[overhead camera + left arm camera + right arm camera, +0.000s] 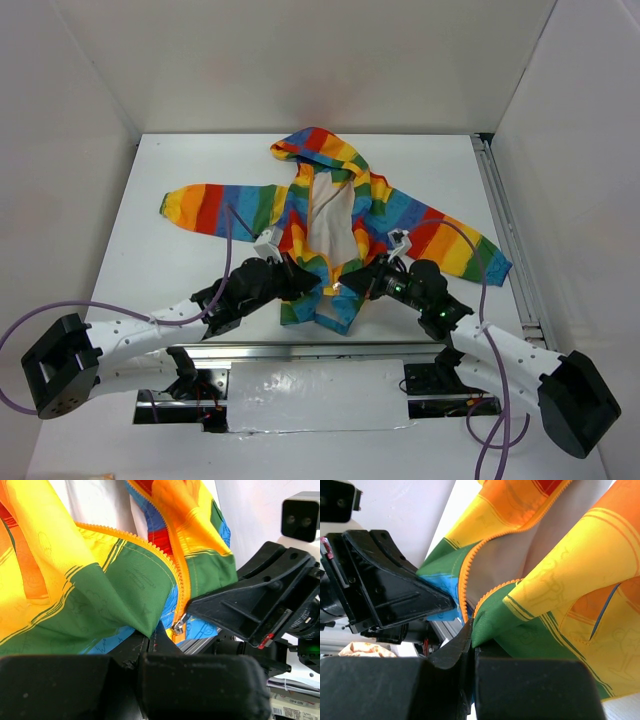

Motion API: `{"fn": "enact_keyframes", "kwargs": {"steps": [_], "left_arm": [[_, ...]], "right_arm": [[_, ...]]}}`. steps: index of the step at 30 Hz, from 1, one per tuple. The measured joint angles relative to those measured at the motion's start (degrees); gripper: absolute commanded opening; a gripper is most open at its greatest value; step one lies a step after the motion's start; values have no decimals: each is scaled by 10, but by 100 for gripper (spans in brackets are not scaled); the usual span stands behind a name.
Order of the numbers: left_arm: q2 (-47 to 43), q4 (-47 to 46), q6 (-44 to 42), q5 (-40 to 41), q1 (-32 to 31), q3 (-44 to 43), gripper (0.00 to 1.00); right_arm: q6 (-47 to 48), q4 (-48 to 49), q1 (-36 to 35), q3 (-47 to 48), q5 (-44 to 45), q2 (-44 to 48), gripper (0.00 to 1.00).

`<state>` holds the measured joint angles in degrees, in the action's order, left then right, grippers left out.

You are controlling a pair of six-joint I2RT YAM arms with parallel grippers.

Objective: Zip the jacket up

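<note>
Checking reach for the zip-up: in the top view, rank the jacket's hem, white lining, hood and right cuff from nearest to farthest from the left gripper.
1. Hem, just on the near side of the left gripper.
2. White lining, beyond the gripper, in the jacket's middle.
3. Hood, at the far end.
4. Right cuff, far out to the right.

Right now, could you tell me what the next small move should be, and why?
Probably open and re-place the left fingers: the small metal zipper slider sits low on the rainbow-striped fabric jacket, orange teeth open above, and the right fingers already seem to pinch its pull tab.
</note>
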<state>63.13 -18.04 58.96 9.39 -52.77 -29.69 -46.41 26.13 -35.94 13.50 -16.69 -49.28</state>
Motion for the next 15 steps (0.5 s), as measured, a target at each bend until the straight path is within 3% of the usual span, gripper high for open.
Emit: {"fn": "enact_keyframes", "kwargs": {"steps": [15], "left_arm": [[0,6,2,-5,-1,0,0]], "right_arm": [[5,3,-1,4,6,2,0]]}}
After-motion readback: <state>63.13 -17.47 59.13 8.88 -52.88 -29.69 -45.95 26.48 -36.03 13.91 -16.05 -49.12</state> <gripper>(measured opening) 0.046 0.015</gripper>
